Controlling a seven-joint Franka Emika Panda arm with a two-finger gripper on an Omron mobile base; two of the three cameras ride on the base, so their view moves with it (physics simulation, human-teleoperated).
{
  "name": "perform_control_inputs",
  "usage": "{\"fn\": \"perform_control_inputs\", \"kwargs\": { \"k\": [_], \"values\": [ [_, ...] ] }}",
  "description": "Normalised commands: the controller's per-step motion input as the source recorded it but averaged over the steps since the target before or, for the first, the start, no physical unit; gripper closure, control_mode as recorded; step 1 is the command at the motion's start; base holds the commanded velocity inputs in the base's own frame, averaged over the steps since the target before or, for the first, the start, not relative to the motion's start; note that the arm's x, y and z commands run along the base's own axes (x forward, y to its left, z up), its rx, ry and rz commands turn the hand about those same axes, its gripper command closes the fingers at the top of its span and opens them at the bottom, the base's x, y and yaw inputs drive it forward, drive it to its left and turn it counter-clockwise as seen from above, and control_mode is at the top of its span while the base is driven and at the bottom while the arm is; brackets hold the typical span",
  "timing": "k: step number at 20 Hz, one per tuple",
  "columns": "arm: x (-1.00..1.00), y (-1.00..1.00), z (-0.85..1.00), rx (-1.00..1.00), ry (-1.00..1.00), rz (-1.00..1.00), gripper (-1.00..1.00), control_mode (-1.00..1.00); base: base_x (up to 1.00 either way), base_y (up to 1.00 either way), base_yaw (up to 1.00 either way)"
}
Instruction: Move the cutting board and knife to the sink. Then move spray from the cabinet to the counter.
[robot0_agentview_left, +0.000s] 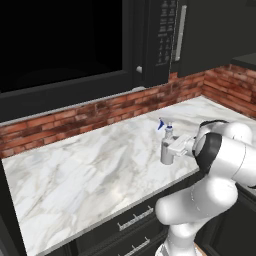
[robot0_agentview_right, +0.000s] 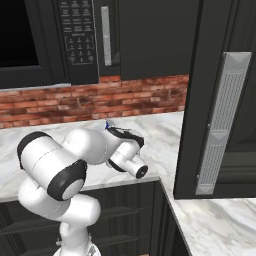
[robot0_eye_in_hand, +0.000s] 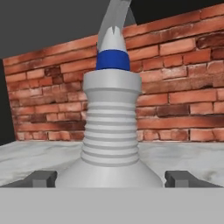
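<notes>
The spray (robot0_agentview_left: 166, 148) stands upright on the marble table (robot0_agentview_left: 90, 165) near the brick wall (robot0_agentview_left: 100, 112), between the gripper (robot0_eye_in_hand: 111, 177) fingers, which are closed against its sides.

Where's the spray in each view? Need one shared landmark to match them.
Left base view: spray stands upright on the counter, centre-right, at the arm's hand.
Right base view: just its blue nozzle tip peeks over the arm, left of centre.
Hand view: close up at centre, between the tips of the gripper.
Shared landmark: the red brick wall behind it.
</notes>
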Motion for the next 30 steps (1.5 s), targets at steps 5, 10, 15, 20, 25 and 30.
{"fn": "perform_control_inputs", "kwargs": {
  "k": [5, 10, 15, 20, 25, 30],
  "values": [
    [-0.04, -0.13, 0.02, 0.08, 0.0, 0.0, -1.0, -1.0, 0.0, 0.0, 0.0],
    [-0.06, 0.0, 0.0, 0.02, -0.01, 0.0, -1.0, -1.0, 0.0, 0.0, 0.0],
    [-0.2, 0.0, 0.08, 0.0, -0.03, 0.0, -1.0, -1.0, 0.0, 0.0, 0.0],
    [-0.11, 0.0, 0.12, 0.0, -0.02, 0.0, -1.0, -1.0, 0.0, 0.0, 0.0],
    [0.0, 0.0, 0.16, 0.01, 0.0, 0.0, -1.0, -1.0, 0.0, 0.0, 0.0],
    [0.0, 0.0, 0.22, 0.02, 0.0, 0.0, -1.0, -1.0, 0.0, 0.0, 0.0]
  ]
}}
